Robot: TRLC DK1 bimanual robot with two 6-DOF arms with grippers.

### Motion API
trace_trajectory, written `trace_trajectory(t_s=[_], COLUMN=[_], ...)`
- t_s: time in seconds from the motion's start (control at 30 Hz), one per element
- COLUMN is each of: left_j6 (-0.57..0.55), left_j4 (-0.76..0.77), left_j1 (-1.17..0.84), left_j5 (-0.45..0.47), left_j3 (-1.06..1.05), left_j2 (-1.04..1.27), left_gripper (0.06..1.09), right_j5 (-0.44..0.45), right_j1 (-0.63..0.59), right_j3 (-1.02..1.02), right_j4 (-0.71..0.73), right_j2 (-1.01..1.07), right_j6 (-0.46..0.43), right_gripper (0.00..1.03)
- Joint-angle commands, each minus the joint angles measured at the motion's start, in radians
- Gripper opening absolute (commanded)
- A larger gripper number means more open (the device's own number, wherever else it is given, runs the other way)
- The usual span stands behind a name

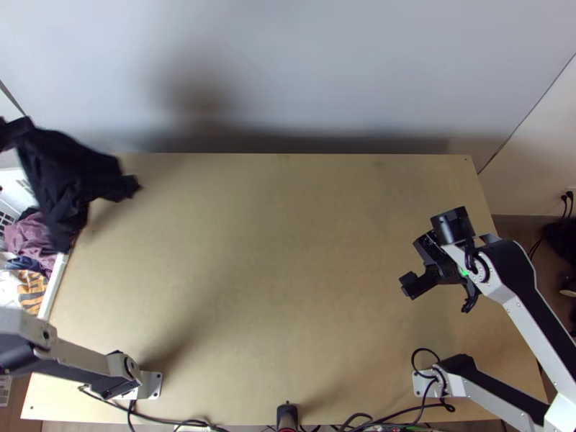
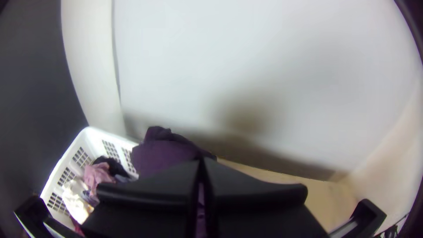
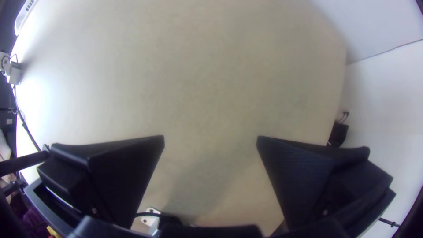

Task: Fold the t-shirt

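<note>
The dark t-shirt (image 1: 68,173) hangs bunched over the table's far left corner, beside the basket. At the top view's left edge my left gripper (image 1: 16,131) holds its upper end. In the left wrist view the cloth (image 2: 163,152) looks purple and lies beyond and between the closed fingers of the left gripper (image 2: 202,165). My right gripper (image 1: 420,263) is over the right part of the table, away from the shirt. Its two fingers stand wide apart in the right wrist view, and the right gripper (image 3: 210,143) has bare table between them.
A white basket (image 2: 66,165) with several pieces of clothing stands at the table's left side. The light wooden table (image 1: 273,252) has a pale wall (image 1: 324,72) behind its far edge. Black cables (image 1: 173,420) run along the near edge.
</note>
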Motion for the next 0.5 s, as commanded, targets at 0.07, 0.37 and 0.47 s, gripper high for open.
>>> trace_trajectory(t_s=[0.07, 0.37, 0.47], left_j6=[-0.030, -0.111, -0.111], left_j4=[0.035, 0.022, 0.029], left_j1=[-0.305, -0.690, -0.827], left_j5=[0.006, -0.014, -0.019], left_j3=[-0.002, -0.095, -0.161], left_j2=[-0.129, -0.117, -0.091], left_gripper=[0.10, 0.10, 0.10], right_j5=[0.001, 0.003, 0.003], right_j1=[-0.008, -0.008, -0.008], right_j3=[0.003, 0.020, 0.027], right_j4=[-0.010, -0.013, -0.013], right_j2=[-0.042, -0.047, -0.044], right_j6=[0.001, -0.001, -0.001], right_gripper=[0.98, 0.98, 0.98])
